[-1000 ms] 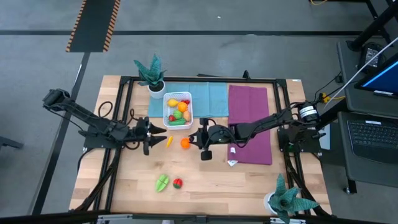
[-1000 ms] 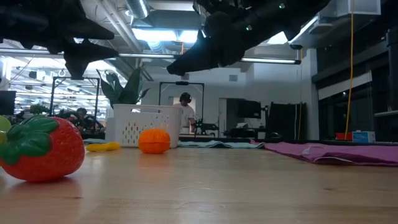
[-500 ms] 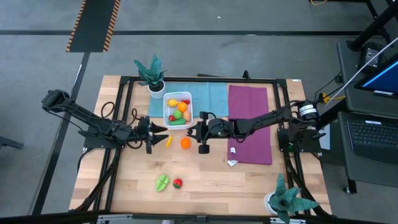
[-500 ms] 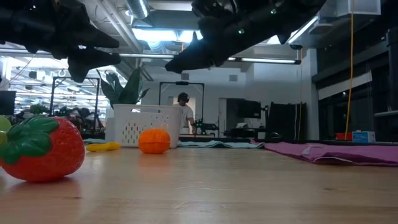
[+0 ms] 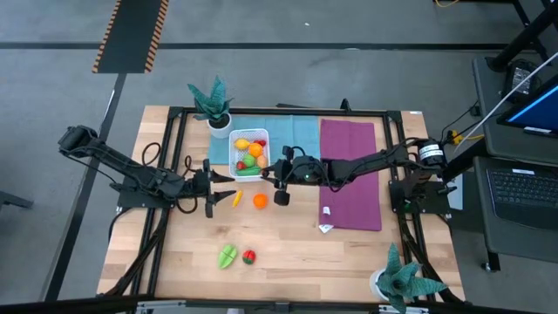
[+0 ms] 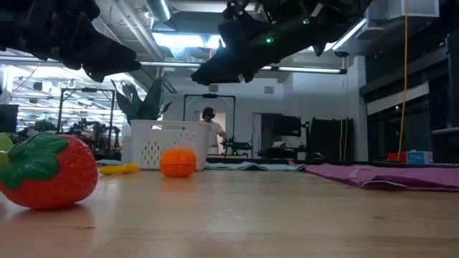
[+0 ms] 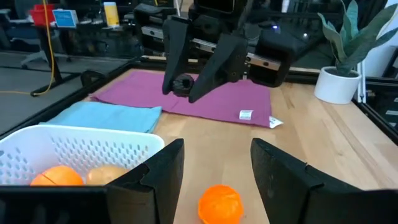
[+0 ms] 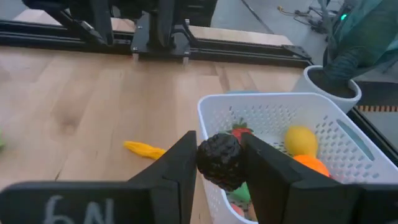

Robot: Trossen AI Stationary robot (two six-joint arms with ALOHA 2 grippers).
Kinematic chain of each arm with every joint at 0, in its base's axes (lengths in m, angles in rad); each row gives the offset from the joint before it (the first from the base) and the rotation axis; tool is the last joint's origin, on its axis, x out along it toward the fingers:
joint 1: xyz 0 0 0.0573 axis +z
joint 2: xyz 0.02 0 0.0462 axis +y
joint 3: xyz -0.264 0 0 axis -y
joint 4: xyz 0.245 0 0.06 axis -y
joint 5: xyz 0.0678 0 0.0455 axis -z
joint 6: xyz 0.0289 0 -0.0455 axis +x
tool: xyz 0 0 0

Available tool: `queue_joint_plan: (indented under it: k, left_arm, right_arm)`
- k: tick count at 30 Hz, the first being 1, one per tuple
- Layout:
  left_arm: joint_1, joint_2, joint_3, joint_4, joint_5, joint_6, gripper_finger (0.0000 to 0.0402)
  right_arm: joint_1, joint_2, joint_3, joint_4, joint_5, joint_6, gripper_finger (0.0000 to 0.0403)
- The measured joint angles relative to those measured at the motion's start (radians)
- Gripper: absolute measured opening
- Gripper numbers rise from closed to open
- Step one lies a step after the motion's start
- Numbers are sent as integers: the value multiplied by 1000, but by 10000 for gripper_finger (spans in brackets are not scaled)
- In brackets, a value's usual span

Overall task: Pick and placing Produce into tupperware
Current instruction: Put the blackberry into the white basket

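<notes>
The right tool clamps a dark produce piece just beside the tupperware wall.

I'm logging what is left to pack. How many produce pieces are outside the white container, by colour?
Yellow piece: 1
Orange piece: 1
Green piece: 1
Red piece: 1
Dark piece, held in the right tool: 1
Total: 5
</notes>
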Motion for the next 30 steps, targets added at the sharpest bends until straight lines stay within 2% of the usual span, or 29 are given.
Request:
queue_joint_plan:
  k: [12,16,19,22,26,30]
  left_arm:
    - [0,0,0,0,-1,19,179]
    - [0,0,0,0,-1,19,179]
    - [0,0,-1,0,-1,19,179]
    - [1,0,-1,-3,-1,18,179]
    - [1,0,-1,-8,-1,17,179]
    - [1,0,-1,-8,-1,18,179]
  right_arm:
    - [-55,4,0,62,-32,50,116]
    - [-77,46,6,120,-51,50,116]
    - [-91,88,42,97,-64,50,116]
    - [-101,117,116,2,-76,50,116]
    - [-110,130,235,-214,-91,50,116]
    - [-126,129,292,-322,-95,61,116]
